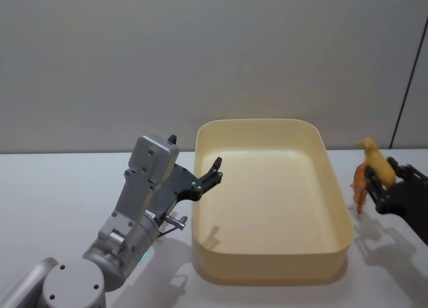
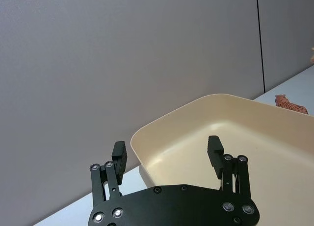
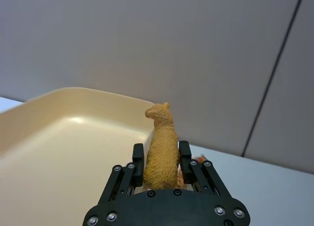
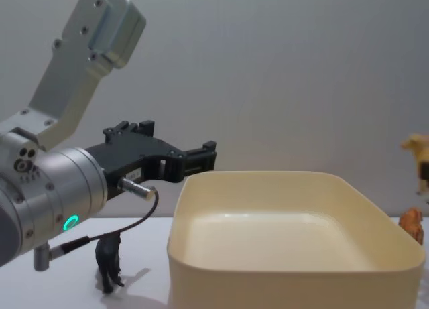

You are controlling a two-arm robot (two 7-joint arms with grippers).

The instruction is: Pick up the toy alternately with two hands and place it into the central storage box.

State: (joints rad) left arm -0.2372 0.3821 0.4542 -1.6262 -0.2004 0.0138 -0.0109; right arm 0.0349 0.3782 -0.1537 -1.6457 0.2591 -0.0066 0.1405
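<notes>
While the left hand gapes empty by the box, the right hand clamps a yellow toy.

The tan plastic toy animal has its legs hidden between the jaws of the black plastic right gripper. Just beside those jaws, the orange striped toy tiger is half hidden. Low behind the jaws of the black plastic left gripper, a small dark toy figure is too dim to name.

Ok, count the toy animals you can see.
3. A yellow animal held in the right gripper, right of the storage box; an orange tiger on the table beside it; a dark figure on the table under the left arm. Others may be hidden.
</notes>
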